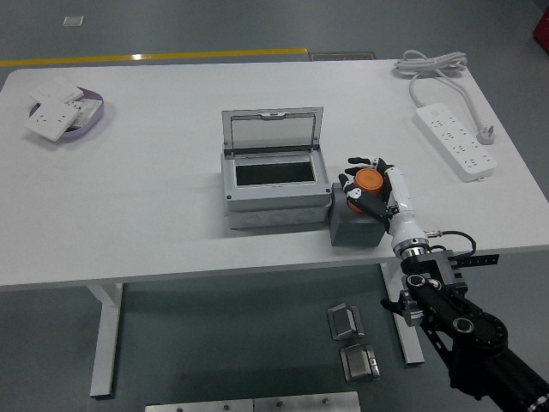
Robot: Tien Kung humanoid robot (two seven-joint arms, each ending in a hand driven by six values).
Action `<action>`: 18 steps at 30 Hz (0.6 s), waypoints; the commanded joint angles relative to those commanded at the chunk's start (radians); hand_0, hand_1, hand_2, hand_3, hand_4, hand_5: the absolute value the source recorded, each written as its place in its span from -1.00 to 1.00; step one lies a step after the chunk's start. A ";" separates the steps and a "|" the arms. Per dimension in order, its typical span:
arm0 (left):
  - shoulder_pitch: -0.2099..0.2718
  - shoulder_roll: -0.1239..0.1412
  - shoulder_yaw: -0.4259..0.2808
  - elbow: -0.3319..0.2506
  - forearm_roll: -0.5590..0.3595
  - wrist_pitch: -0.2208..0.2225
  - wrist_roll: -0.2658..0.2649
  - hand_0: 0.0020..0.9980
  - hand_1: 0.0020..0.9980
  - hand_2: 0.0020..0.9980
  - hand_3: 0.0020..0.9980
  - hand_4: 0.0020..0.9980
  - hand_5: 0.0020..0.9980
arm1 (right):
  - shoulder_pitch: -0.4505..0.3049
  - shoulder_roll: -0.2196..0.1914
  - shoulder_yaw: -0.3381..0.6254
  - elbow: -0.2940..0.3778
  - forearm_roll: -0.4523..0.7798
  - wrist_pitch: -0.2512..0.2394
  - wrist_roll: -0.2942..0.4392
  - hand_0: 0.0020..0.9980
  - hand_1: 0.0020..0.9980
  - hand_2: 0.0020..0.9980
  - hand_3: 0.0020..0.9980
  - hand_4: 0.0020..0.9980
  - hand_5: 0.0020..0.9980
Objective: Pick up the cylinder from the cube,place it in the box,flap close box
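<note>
A robot's right hand (371, 182) closes its dark fingers (355, 199) around an orange cylinder (370, 179) that sits on top of a grey cube (355, 230) near the front edge of a white table (154, 206). The black right arm (463, 326) rises from the lower right corner of the picture, its white wrist angled up toward the cube. From this high view it is not clear whether the cylinder is lifted off the cube's top or resting on it.

Just to the left of the cube, touching or almost touching it, stands a grey box (273, 184) with its clear lid (272, 130) flipped up at the back, showing a dark rectangular opening.

At the table's far right lies a white power strip (456, 141) with its cable (429, 64) coiled toward the far edge. At the far left sits a purple dish (96, 114) holding white plates (55, 113) that look like wall sockets. On the floor below the table's front edge lie two small metal parts (352, 342). The left arm is out of the picture.
</note>
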 joint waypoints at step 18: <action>-0.001 0.004 0.009 0.000 -0.014 -0.001 -0.015 0.19 0.24 0.20 0.23 0.36 -0.40 | 0.007 0.002 -0.017 0.011 -0.001 -0.023 0.012 0.27 0.18 0.06 -0.06 -0.74 -1.00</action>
